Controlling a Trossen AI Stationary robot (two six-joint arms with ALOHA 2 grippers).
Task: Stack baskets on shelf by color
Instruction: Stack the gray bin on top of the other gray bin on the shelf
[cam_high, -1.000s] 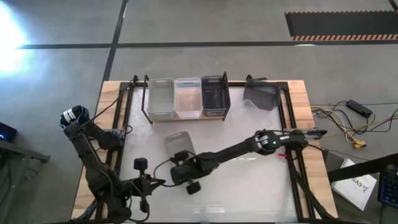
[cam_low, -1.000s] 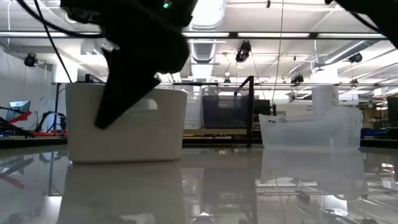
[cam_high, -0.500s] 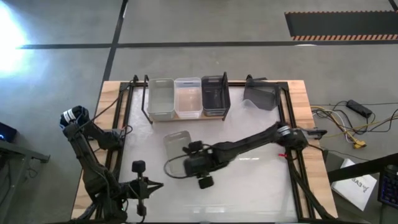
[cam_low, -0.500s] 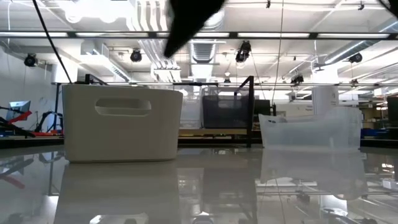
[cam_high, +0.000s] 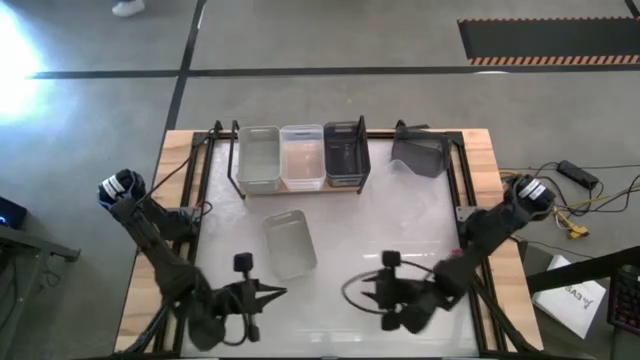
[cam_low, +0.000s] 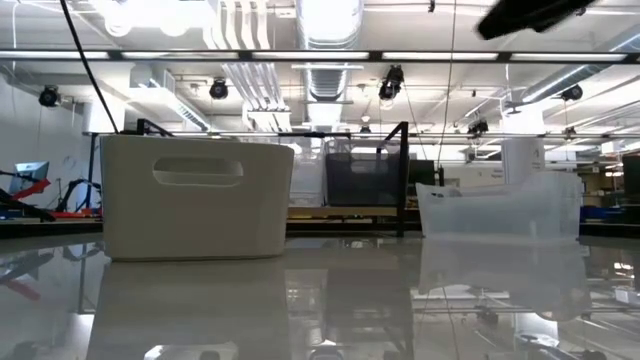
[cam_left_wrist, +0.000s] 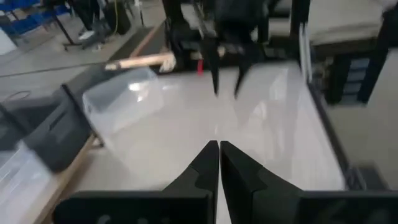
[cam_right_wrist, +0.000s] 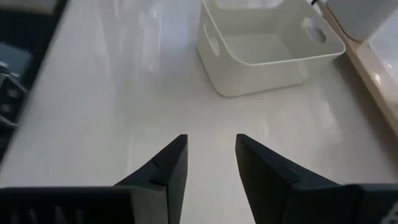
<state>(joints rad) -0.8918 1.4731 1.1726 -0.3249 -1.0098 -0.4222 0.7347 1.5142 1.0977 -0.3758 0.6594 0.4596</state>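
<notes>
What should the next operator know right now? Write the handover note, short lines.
Left claw: shut, empty, low over the near table.
Right claw: open, empty, over the near table, facing the whitish basket.
Shelf: holds a light grey basket, a clear one and a dark grey one, side by side.
Loose: the whitish basket mid-table; a dark grey basket tipped at the far right, off the shelf.
Left: stack each loose basket on its colour.

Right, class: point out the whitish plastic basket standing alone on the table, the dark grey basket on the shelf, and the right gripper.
whitish plastic basket (cam_high: 289, 244), high view, inside floor.
dark grey basket (cam_high: 346, 155), high view, interior.
right gripper (cam_right_wrist: 210, 155), right wrist view, gap between open fingers.
</notes>
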